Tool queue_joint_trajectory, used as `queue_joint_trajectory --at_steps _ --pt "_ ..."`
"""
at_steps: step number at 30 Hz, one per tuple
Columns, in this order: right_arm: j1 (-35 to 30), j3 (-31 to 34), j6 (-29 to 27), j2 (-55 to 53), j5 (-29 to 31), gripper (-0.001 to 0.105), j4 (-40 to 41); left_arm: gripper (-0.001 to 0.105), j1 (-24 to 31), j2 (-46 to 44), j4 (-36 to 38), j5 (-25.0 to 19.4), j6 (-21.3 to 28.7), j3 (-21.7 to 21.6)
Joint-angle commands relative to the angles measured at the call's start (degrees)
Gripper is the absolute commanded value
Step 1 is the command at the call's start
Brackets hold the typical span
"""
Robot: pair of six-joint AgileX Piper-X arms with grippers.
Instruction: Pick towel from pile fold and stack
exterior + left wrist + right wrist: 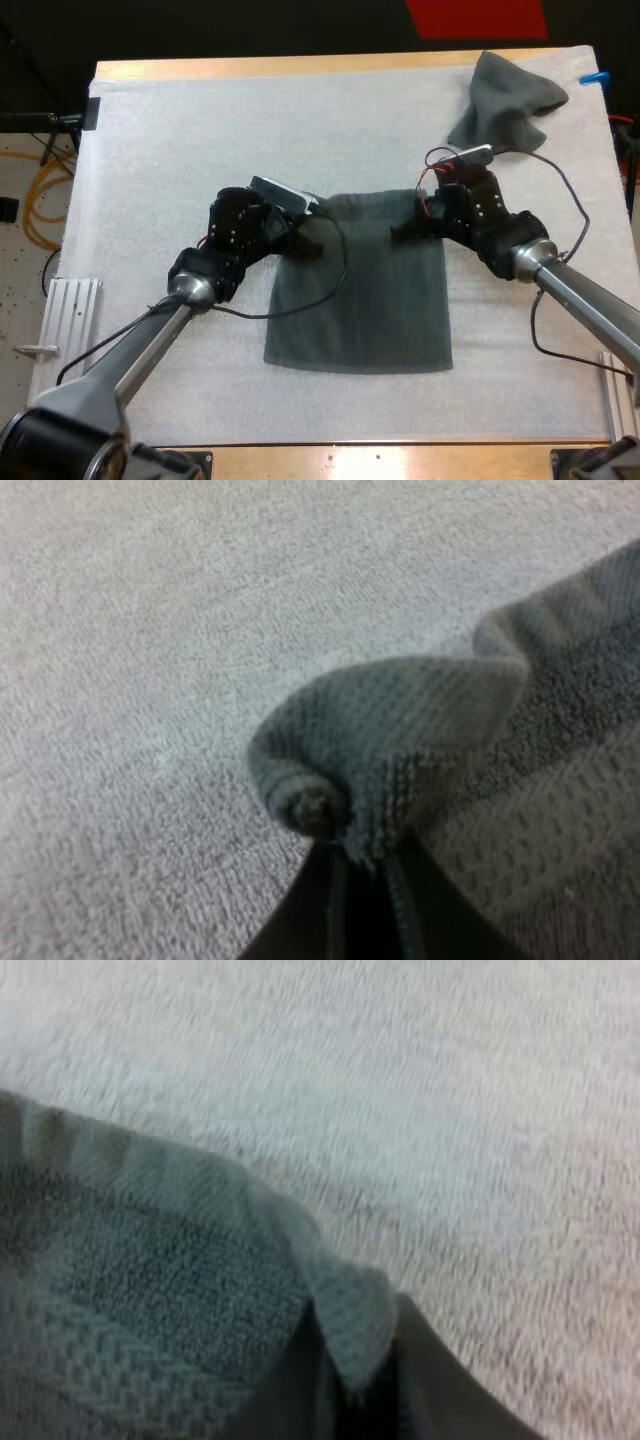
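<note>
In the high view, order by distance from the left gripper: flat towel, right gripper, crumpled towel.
1. The flat towel: corner held in left gripper.
2. The right gripper: at its other far corner.
3. The crumpled towel: mat's far right corner.

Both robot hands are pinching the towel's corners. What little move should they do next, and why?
Probably lift both far corners a little and carry them toward the near edge. The left gripper and right gripper each pinch a far corner of the flat towel, which lies spread out on the mat.
</note>
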Motion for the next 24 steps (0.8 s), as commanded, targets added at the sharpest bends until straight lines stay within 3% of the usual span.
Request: queue_joint_trajectory --at_steps 1,10,13,16,18,21,24 --pt "-0.7 -0.3 -0.6 1.1 0.0 0.0 -2.6 0.0 0.4 1.0 -2.2 1.2 0.2 -0.1" --pt "-1.3 -0.3 -0.6 6.1 1.4 0.001 -3.9 0.0 1.1 5.4 -7.9 1.3 1.4 -0.1" --pt "-1.3 -0.3 -0.6 6.2 1.1 0.017 -4.8 0.009 1.1 5.4 -10.4 1.3 3.5 -0.2" --pt "-1.3 -1.2 -0.6 6.2 1.1 0.046 -5.8 0.023 1.3 5.4 -13.2 1.3 3.8 -0.2" --pt "-1.3 -2.5 -0.6 6.2 1.7 0.064 -5.3 0.038 1.3 5.4 -14.2 1.2 3.8 -0.9" --pt "-1.3 -5.6 -0.6 5.8 3.6 0.067 -2.7 0.051 1.3 4.8 -14.2 1.2 3.8 -2.4" --pt "-1.3 -8.1 -0.8 4.1 5.1 0.064 -0.5 0.054 1.3 1.9 -14.2 -0.2 3.8 -3.6"
